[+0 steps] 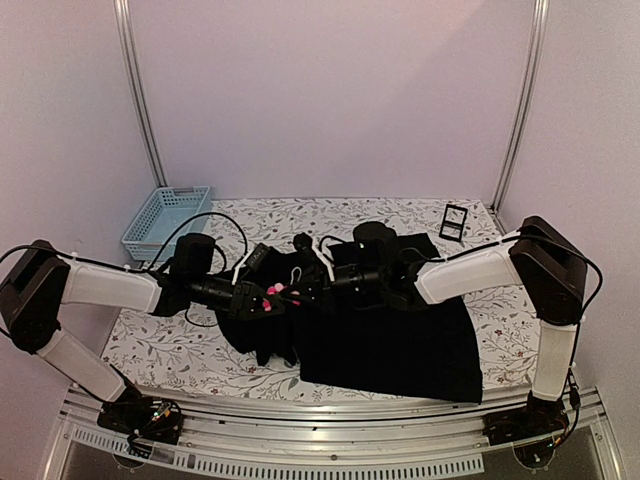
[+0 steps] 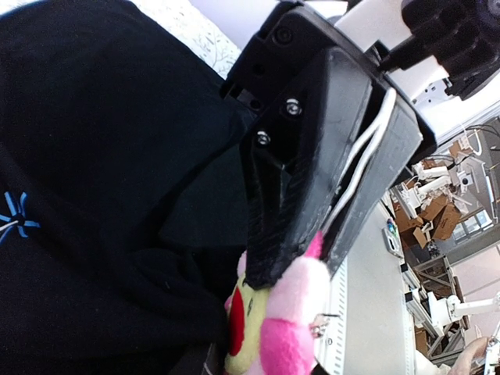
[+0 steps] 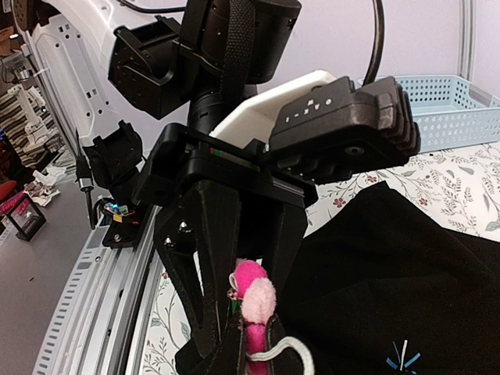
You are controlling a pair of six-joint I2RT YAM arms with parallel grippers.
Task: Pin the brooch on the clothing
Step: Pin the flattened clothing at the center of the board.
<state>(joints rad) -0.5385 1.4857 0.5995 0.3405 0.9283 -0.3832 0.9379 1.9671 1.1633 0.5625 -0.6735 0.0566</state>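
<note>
Setting: pale-walled booth with metal uprights; worktop (image 1: 170, 350) under a floral-print cover.

Left hand (image 1: 265, 298): clamped on the brooch (image 3: 251, 283), pink petals showing between its fingers.

Right hand (image 2: 273, 266): fingers together, tips touching the brooch's upper petal. Whether it nips fabric or the pin cannot be told.

Governing relation: the two hands lie tip to tip on one left-to-right line across the worktop, the brooch at the meeting point, nearer the left arm. In the left wrist view the brooch's yellow-green face turns toward the shirt. The brooch is roundish, with no clear long axis.

Black shirt (image 2: 101, 156): spread on the worktop directly beneath and beside the brooch, a fold rising toward the right hand. The pin is judged not yet through the cloth.

Light-blue star emblem (image 2: 14, 216): on the shirt, near the brooch but apart from it.

Blue basket (image 1: 165, 220): rear left, well apart.

Small black stand (image 1: 453, 221): rear right, well apart.

Writing: none legible; small white marks on the left hand's housing are unreadable.
</note>
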